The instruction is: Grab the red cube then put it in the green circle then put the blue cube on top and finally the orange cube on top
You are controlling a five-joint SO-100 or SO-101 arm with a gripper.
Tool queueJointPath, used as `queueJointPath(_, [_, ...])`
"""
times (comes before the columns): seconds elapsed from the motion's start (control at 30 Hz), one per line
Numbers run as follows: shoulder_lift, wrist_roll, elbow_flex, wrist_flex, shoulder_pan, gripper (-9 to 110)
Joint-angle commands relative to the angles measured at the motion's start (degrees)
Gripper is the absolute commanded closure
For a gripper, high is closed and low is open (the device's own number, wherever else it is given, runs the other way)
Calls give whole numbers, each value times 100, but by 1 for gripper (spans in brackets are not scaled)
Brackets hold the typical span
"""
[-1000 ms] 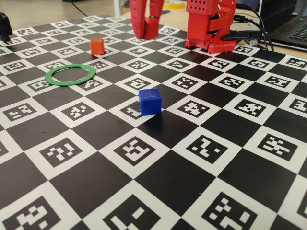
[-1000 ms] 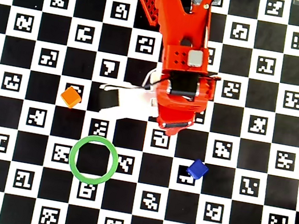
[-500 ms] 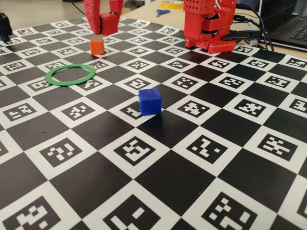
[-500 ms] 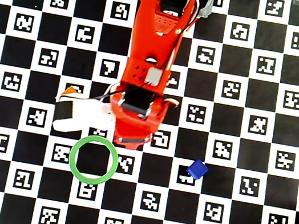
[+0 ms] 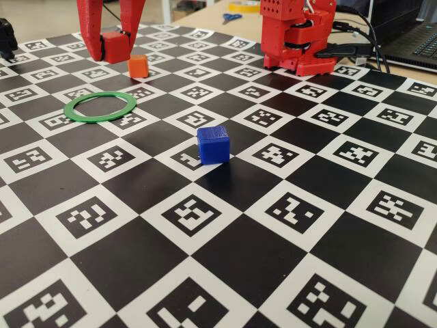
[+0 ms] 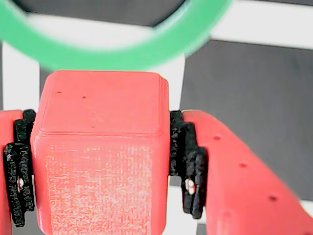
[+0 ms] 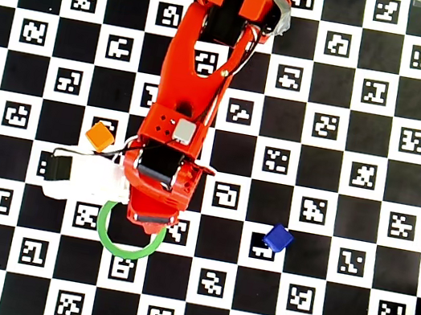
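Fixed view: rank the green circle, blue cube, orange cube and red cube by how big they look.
1. green circle, widest by far.
2. blue cube, though it sits nearest the camera.
3. red cube in the gripper looks bigger than the orange cube, which comes last; both are farther back.

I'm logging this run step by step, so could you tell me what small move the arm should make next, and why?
Probably ease the gripper forward until it is centred over the green ring, then lower. It is shut on the red cube above the board, and the wrist view shows the ring ahead of the cube, not yet beneath it.
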Motion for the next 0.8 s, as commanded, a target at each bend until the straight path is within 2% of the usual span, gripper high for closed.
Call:
queueJointPath(0.0, [-53,26,-606,-167,193,95])
queueJointPath(0.77, [-677,-18,-650,-791,422,95])
